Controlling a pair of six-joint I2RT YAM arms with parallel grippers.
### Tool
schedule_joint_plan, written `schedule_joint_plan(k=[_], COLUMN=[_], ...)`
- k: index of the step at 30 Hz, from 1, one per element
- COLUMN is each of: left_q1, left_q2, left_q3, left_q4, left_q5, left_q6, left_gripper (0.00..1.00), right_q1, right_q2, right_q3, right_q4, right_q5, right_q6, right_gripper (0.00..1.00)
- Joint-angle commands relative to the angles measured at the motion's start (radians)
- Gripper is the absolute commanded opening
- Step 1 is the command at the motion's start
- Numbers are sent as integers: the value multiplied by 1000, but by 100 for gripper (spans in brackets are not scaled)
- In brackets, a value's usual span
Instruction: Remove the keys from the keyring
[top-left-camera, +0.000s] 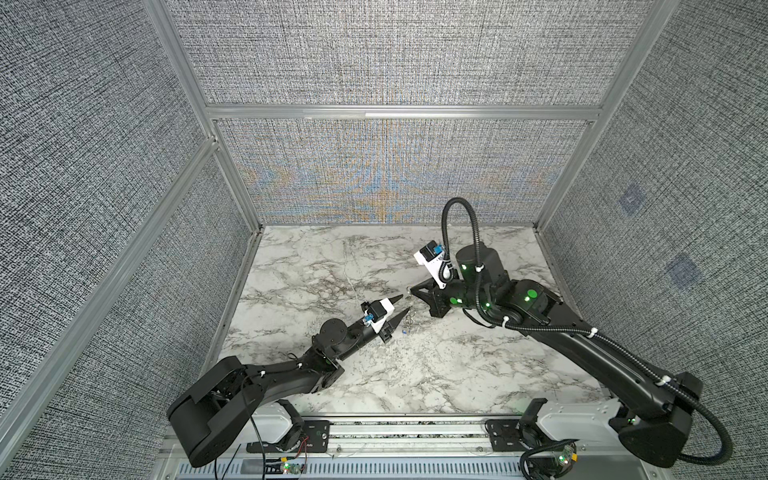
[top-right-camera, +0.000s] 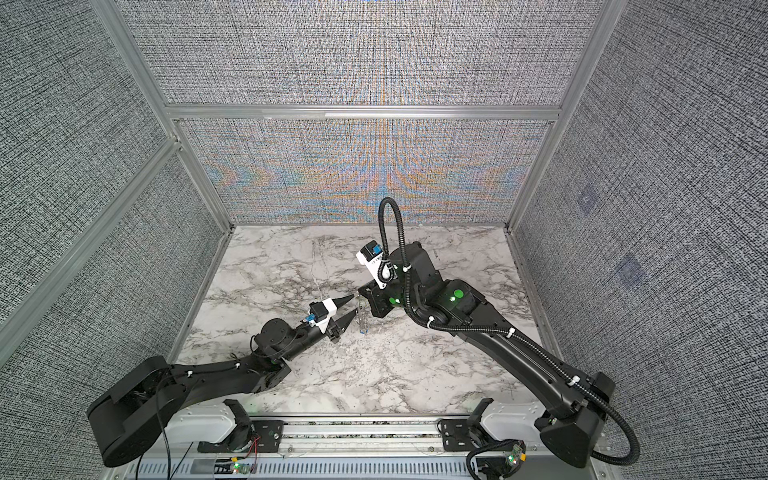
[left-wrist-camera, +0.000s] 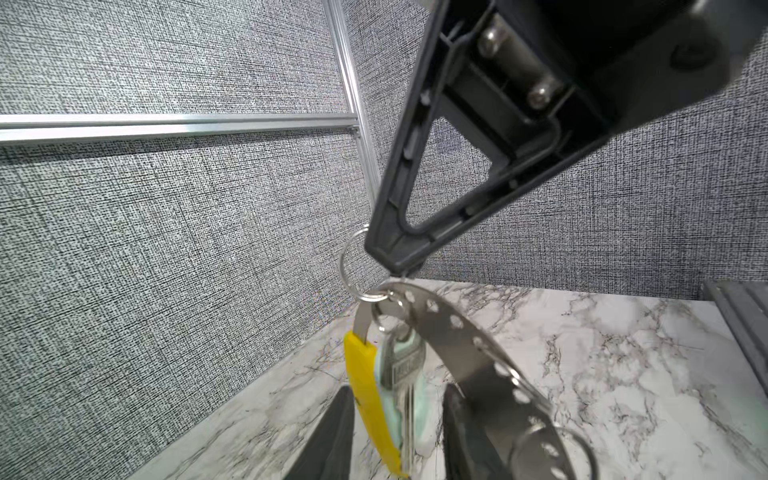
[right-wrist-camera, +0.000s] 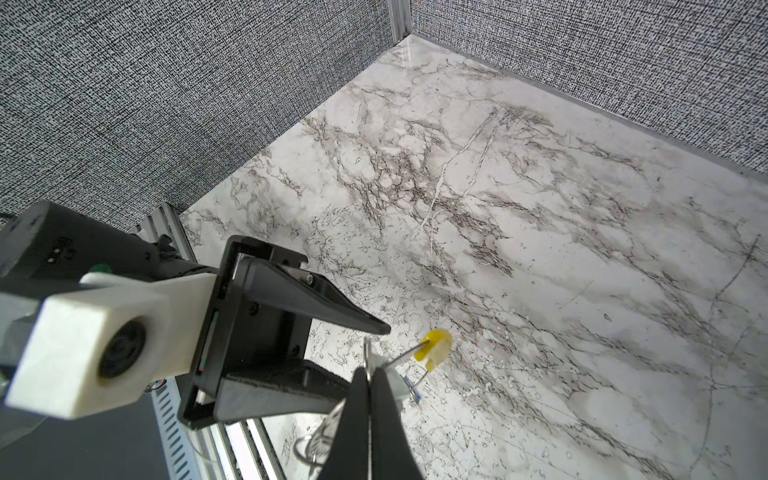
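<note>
The keyring (left-wrist-camera: 457, 332), a grey perforated hoop with a yellow sleeve (left-wrist-camera: 365, 382), hangs above the marble table. My right gripper (right-wrist-camera: 368, 374) is shut on its top, and its tip (left-wrist-camera: 388, 262) also shows in the left wrist view. A pale silvery key (left-wrist-camera: 405, 370) dangles beside the sleeve. My left gripper (left-wrist-camera: 398, 388) is open, with one finger on each side of that key and a gap on both sides. A blue-headed key (right-wrist-camera: 412, 390) hangs lower. In both top views the grippers (top-left-camera: 405, 303) (top-left-camera: 409, 291) meet mid-table, with the keyring (top-left-camera: 409, 318) below them.
Grey fabric walls with aluminium frame bars (top-left-camera: 399, 111) enclose the marble table (top-left-camera: 457, 365) on three sides. A slotted metal rail (top-left-camera: 407, 432) carrying both arm bases runs along the front edge.
</note>
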Motion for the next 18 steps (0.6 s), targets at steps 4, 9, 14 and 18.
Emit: schedule_joint_plan(k=[4,9,14,18], left_q1=[0,-1,0,0], left_q2=[22,24,19,7], left_q3=[23,20,17,9], left_q4=[58,60,58,52], left_q5=[61,71,87,93], left_q6=[-43,-48,-52,-47], left_gripper=[34,26,16,9], right_q1=[3,3,3,3], right_q2=[-8,-21,-32,-48], right_q3=[-3,-13,-29,-39], right_q4=[10,19,28,28], right_q5=[-25,-35,-53,-73], right_q6=[-23,-47,-72,-107], right_gripper=[0,0,0,0])
